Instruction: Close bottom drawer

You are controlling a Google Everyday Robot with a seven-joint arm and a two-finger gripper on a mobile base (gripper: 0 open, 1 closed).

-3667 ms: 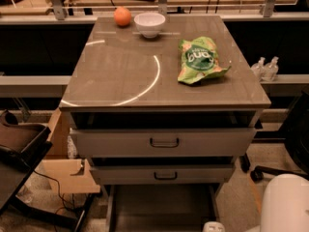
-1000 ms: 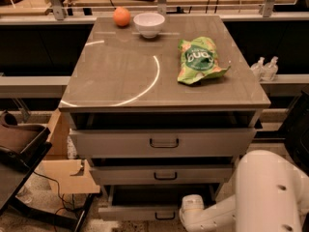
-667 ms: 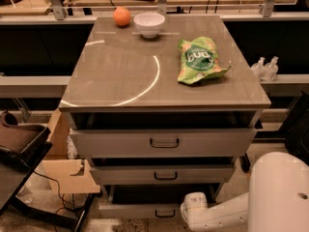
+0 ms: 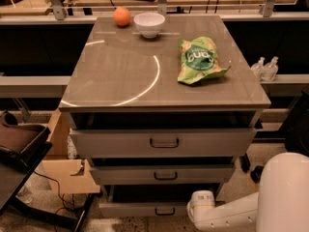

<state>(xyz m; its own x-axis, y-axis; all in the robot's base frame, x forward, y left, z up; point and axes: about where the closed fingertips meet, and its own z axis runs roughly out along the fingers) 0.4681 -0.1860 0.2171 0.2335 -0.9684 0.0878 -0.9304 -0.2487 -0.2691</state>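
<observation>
The gripper (image 4: 200, 203) is sitting low beside the bottom drawer (image 4: 130, 209) front, seemingly placed for shoving it home; open or closed, cannot tell.

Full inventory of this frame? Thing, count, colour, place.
cabinet top: 1, grey-brown, centre
orange: 1, orange, back left of the top
bowl: 1, white, right of the orange
snack bag: 1, green, right side of the top
top drawer: 1, grey-beige, dark handle
middle drawer: 1, grey-beige, below it
bottom drawer: 1, grey-beige, lowest, dark gap above its front
bottles: 2, clear, ledge at right
cardboard box: 1, brown, floor at left
arm: 1, white, lower right, its end by the bottom drawer's front
hand: 1, white, at the arm's end
</observation>
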